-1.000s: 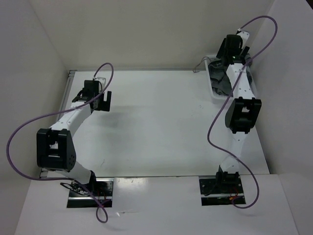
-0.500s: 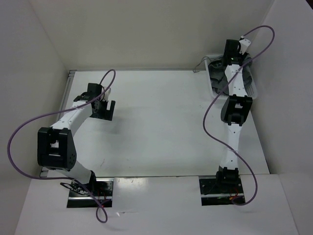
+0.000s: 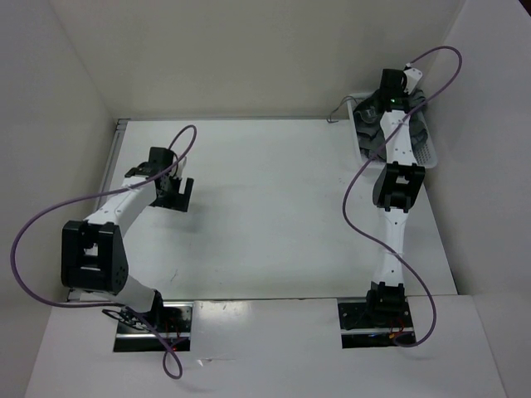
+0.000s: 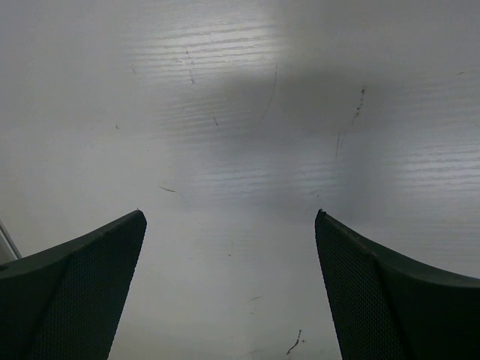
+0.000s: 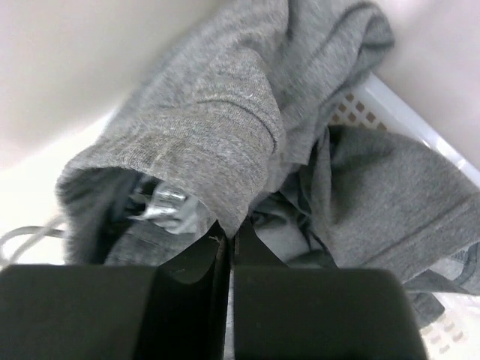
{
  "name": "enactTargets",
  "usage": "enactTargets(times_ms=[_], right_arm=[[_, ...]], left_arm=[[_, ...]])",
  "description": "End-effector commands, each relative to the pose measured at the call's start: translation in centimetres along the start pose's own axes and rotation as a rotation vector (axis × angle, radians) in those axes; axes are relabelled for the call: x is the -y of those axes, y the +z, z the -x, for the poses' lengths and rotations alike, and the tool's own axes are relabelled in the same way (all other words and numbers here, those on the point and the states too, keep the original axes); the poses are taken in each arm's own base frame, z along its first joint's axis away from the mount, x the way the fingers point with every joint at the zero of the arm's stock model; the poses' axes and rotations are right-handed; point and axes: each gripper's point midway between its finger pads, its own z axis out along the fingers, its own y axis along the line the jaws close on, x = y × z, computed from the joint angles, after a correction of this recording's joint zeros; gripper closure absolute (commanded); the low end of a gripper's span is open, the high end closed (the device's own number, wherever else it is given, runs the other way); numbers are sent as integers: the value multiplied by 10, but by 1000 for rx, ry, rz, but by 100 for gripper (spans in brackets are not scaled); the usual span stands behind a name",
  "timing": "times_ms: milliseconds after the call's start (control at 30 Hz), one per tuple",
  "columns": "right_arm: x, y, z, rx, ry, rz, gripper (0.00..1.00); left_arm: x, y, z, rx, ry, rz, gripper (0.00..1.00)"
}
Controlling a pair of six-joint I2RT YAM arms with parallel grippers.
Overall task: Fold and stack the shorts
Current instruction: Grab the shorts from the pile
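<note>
White tabletop [image 3: 274,207] stretches open left of the mesh basket [image 3: 428,152], with walls [image 3: 249,58] close around its edges. Grey shorts [image 5: 217,127] heap inside the basket. Right gripper [image 5: 229,238] pinches their fold there. Left gripper [image 4: 229,225], well left of the basket, gapes wide.

I find no legible text, label, brand, number or sign in any of the three views. In the left wrist view, the dark marks on the table [image 4: 240,112] are scuffs and scratches, not characters. In the right wrist view, the shorts [image 5: 225,135] and the basket [image 5: 409,112] show no readable tag or print.
</note>
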Motion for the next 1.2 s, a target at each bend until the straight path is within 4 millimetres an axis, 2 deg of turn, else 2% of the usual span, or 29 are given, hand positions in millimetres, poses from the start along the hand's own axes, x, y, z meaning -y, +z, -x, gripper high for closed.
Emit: enactTargets(times_ms=[0, 33, 67, 100, 133, 167, 200, 300, 333, 367, 433, 467, 533, 567, 600, 633, 667, 700, 733, 767, 800, 833, 867, 900, 933, 967, 1067, 1133, 1167], right_arm=[[-7, -12, 35, 62, 23, 49, 100], [-14, -23, 54, 88, 42, 93, 100], [-14, -32, 67, 107, 52, 100, 100], [-22, -39, 74, 122, 58, 126, 100], [-23, -59, 107, 186, 82, 149, 100], [-23, -69, 122, 216, 97, 161, 100], [-31, -92, 146, 268, 110, 203, 100], [-36, -140, 190, 368, 136, 262, 100], [-40, -169, 210, 408, 154, 302, 100], [-38, -185, 223, 431, 165, 321, 100], [-50, -225, 239, 460, 173, 401, 100], [-47, -255, 258, 500, 194, 428, 100], [-60, -302, 272, 552, 188, 503, 100], [-55, -338, 291, 605, 205, 537, 100], [-57, -363, 300, 645, 206, 579, 100], [-68, -393, 301, 672, 185, 626, 100], [-71, -414, 303, 689, 174, 654, 100], [-65, -448, 314, 736, 185, 690, 100], [-80, -479, 309, 747, 178, 759, 100], [-80, -496, 308, 768, 147, 759, 100], [-75, -524, 313, 804, 153, 796, 100], [-75, -542, 315, 827, 160, 819, 100], [-84, -570, 308, 837, 148, 880, 100], [-81, -590, 310, 855, 155, 913, 100], [-86, -602, 306, 858, 154, 942, 100], [-89, -627, 302, 868, 158, 998, 100], [-105, -664, 283, 846, 148, 1117, 100], [-110, -665, 275, 801, 159, 1136, 100], [-121, -656, 262, 749, 135, 1131, 100]], left_arm=[[3, -13, -9, 22, 11, -8, 0], [8, -12, -13, 12, 21, -22, 2], [13, -13, -16, 15, 21, -48, 11], [13, -14, -17, 25, 19, -47, 21], [14, -8, -27, 4, 22, -49, 30], [8, -10, -23, 23, 19, -15, 30], [6, -10, -23, 23, 19, -1, 28], [-1, -11, -24, -12, 24, 35, 14], [-4, -12, -27, -37, 28, 50, 10], [-4, -12, -26, -57, 40, 62, 6], [1, -10, -35, -126, 68, 52, 1], [7, -5, -46, -196, 110, 57, 1], [4, 1, -53, -245, 165, 127, 1], [5, 9, -59, -285, 202, 155, 1], [9, 12, -60, -297, 243, 179, 1], [3, 13, -53, -295, 261, 237, 1], [4, 20, -53, -315, 268, 238, 1], [8, 18, -50, -312, 263, 212, 1], [21, 17, -47, -300, 246, 133, 1], [27, 10, -31, -250, 228, 98, 1], [32, 3, -22, -211, 214, 65, 1], [38, -10, -1, -114, 188, 24, 1], [40, -18, 12, -59, 176, 11, 1], [41, -31, 27, -2, 164, -4, 1], [39, -43, 41, 62, 142, -12, 1], [41, -51, 49, 91, 137, -34, 1], [24, -71, 68, 163, 73, -46, 1], [11, -85, 74, 202, 38, -37, 1], [-5, -94, 81, 233, -2, -14, 1]])
